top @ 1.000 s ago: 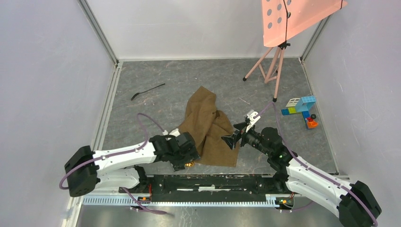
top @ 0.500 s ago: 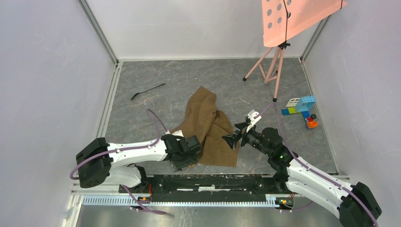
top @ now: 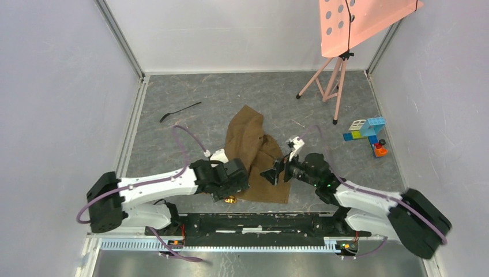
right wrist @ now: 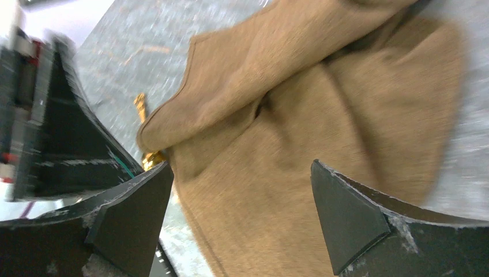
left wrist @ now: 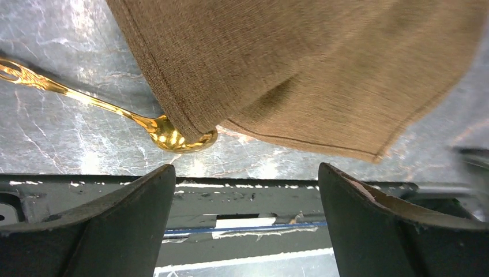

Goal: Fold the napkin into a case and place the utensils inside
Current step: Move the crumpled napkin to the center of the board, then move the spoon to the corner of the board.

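Note:
The brown napkin (top: 254,153) lies crumpled and loosely folded mid-table; it also shows in the left wrist view (left wrist: 300,69) and the right wrist view (right wrist: 323,133). The gold spoon (left wrist: 115,112) lies at the napkin's near left corner, its bowl partly under the cloth edge; it peeks out in the top view (top: 230,200) and the right wrist view (right wrist: 144,135). The thin black utensil (top: 180,111) lies far left. My left gripper (left wrist: 247,190) is open and empty just beyond the spoon. My right gripper (right wrist: 239,202) is open, empty, over the napkin's near right part.
Coloured toy blocks (top: 367,134) sit at the right. A pink stand (top: 331,81) with a perforated board stands at the back right. A black rail (top: 259,222) runs along the table's near edge, close below the napkin and spoon.
My right gripper has moved left over the napkin's right side. My left gripper has shifted slightly right and forward by the napkin's near left corner, uncovering the spoon again.

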Controlling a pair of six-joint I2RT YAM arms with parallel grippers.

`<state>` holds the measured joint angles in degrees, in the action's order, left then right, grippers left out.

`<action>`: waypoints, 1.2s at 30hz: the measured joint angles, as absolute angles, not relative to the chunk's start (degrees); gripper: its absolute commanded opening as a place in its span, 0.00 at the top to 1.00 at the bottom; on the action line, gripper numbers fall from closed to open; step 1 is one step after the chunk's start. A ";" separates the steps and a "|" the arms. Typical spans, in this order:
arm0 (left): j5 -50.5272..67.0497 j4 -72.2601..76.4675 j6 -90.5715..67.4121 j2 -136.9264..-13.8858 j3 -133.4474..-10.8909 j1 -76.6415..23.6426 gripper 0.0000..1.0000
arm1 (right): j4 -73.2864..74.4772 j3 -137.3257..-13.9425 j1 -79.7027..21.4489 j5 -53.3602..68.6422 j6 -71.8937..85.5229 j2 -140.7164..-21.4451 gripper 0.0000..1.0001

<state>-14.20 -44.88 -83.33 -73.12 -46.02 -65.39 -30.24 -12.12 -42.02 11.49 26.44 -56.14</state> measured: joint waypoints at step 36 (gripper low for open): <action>-3.03 -27.83 -85.01 -72.40 -35.48 -60.45 0.02 | -35.57 -21.21 -24.75 1.93 41.78 -84.40 0.02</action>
<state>-3.03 -27.83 -85.01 -72.40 -35.48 -60.45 -35.57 -21.21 -24.75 1.93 41.78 -84.40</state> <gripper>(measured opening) 0.979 0.979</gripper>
